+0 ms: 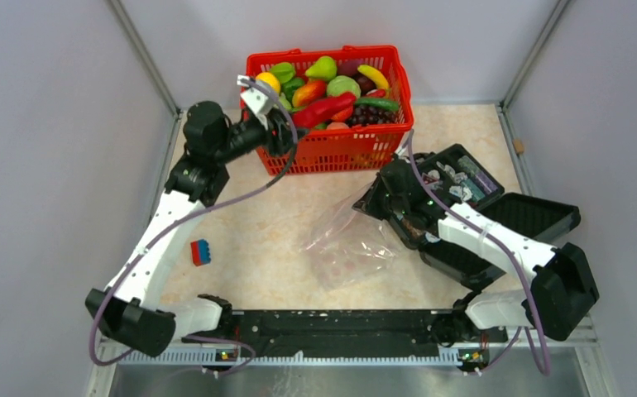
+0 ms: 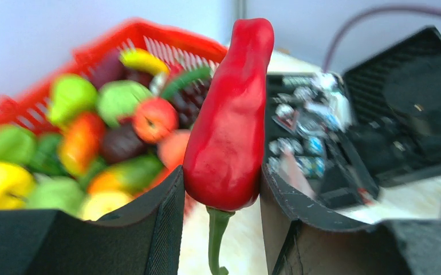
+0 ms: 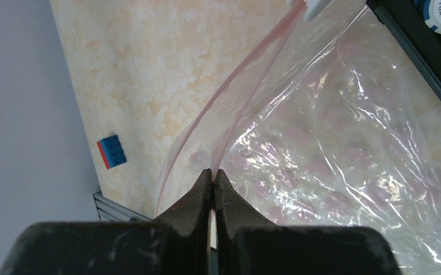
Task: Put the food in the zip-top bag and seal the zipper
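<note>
My left gripper is shut on a glossy red chili, gripped near its green stem, the tip pointing away. In the top view the chili hangs over the front left of the red basket, which holds several other toy fruits and vegetables. The clear zip-top bag lies crumpled mid-table. My right gripper is shut on the bag's mouth edge, lifting one side. The pinkish zipper strips run apart, so the mouth is open.
An open black case with small items lies under the right arm, next to the bag. A small blue and red block sits at the left of the table. Grey walls close in both sides.
</note>
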Controlling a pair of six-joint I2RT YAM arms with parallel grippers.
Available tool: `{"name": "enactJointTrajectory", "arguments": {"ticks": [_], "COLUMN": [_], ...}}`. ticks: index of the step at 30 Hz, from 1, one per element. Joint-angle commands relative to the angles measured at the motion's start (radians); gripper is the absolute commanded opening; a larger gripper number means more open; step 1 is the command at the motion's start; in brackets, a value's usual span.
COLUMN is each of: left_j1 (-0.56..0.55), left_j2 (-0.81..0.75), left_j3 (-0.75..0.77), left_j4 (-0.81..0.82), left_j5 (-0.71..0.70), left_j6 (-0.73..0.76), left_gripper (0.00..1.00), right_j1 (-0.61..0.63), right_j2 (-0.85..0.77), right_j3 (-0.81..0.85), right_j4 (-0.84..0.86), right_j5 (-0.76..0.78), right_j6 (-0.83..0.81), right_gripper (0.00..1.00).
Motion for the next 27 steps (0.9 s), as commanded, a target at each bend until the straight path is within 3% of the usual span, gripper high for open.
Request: {"name": "enactJointTrajectory", "arguments": {"ticks": [1, 8, 16, 23, 27], "left_j1": [-0.139, -0.304, -0.451, -0.49, -0.493], "left_j2": [-0.059, -0.132, -0.084, -0.109, -0.159], "left_j3": [-0.1, -0.152, -0.07, -0.032, -0.023], "left_j4": [-0.263, -0.454, -0.623, -0.61, -0.594], "left_j5": [-0.202, -0.437, -0.642, -0.7, -0.629], "left_j6": [-0.073, -0.108, -0.087, -0.088, -0.075], "left_gripper": [0.0, 0.0, 0.0, 0.0, 0.0], "right_j1": [-0.006, -0.006, -0.006, -0.006, -0.006], "right_j2": [-0.034, -0.072, -0.093, -0.078, -0.064], "right_j3": [0.037, 0.026, 0.012, 0.012, 0.012], "right_j4": [0.047, 0.042, 0.039, 0.017, 0.025], "right_j5": [0.057, 0.115, 0.141, 0.176, 0.174], "right_j6": [0.045, 0.099, 0.151, 0.159, 0.161], "right_gripper": [0.0, 0.0, 0.0, 0.0, 0.0]}}
